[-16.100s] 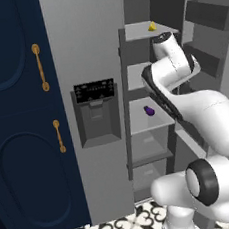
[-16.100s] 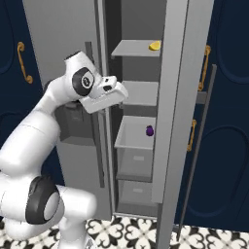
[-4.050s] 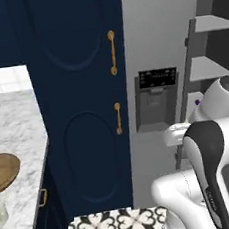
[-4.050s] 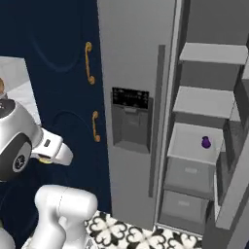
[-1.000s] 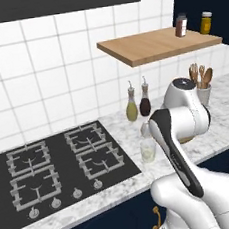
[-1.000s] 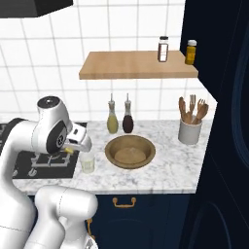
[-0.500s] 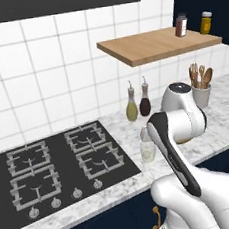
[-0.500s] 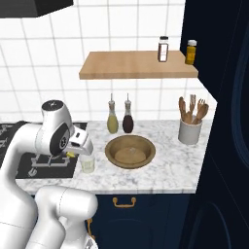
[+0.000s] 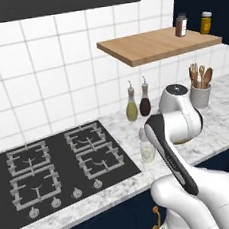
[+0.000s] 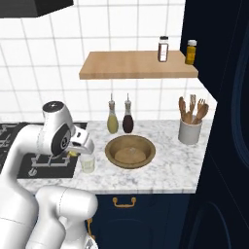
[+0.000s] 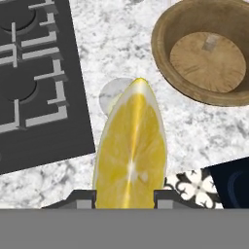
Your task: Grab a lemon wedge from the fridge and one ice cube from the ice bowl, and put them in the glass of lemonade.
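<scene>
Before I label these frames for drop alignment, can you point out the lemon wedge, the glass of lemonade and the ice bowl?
lemon wedge (image 11: 130, 151), hand view, cut yellow face.
glass of lemonade (image 10: 88, 164), right base view, clear side wall.
ice bowl (image 10: 113, 148), right base view, left rim.

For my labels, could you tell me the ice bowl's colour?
Tan-brown, clearest in the hand view: ice bowl.

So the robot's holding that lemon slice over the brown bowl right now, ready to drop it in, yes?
Not over the bowl. The hand view shows the lemon wedge in the gripper above the glass of lemonade, with the ice bowl off to one side.
</scene>
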Robot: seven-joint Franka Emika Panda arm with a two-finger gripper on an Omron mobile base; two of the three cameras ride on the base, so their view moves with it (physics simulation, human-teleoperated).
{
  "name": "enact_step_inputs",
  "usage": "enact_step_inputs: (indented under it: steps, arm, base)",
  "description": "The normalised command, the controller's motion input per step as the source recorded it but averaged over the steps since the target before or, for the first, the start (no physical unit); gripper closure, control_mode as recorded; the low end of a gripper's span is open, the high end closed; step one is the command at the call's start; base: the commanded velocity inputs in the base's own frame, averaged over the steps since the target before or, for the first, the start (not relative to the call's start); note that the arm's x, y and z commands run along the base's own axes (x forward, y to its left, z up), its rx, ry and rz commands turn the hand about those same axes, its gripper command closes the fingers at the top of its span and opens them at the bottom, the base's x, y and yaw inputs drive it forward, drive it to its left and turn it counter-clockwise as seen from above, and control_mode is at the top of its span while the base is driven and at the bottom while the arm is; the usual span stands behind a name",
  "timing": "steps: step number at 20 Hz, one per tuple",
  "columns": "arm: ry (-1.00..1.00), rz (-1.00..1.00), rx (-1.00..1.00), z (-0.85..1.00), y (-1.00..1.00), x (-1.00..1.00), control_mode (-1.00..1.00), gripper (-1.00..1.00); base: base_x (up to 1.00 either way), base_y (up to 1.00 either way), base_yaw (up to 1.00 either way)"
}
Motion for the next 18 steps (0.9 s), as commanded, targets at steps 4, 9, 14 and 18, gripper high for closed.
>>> enact_step_inputs:
  steps: [4,9,14,18]
  arm:
    - [0.01,0.00,-0.01,0.00,0.06,0.35,-1.00,1.00]
    - [0.08,0.00,0.00,-0.30,0.01,0.29,-1.00,1.00]
    - [0.01,0.00,0.03,-0.42,0.00,0.01,-1.00,1.00]
    - [0.03,0.00,0.00,0.01,0.00,0.34,-1.00,1.00]
  base:
    - [0.00,0.00,0.00]
    - [0.00,0.00,0.00]
    - [0.00,0.00,0.00]
    - [0.00,0.00,0.00]
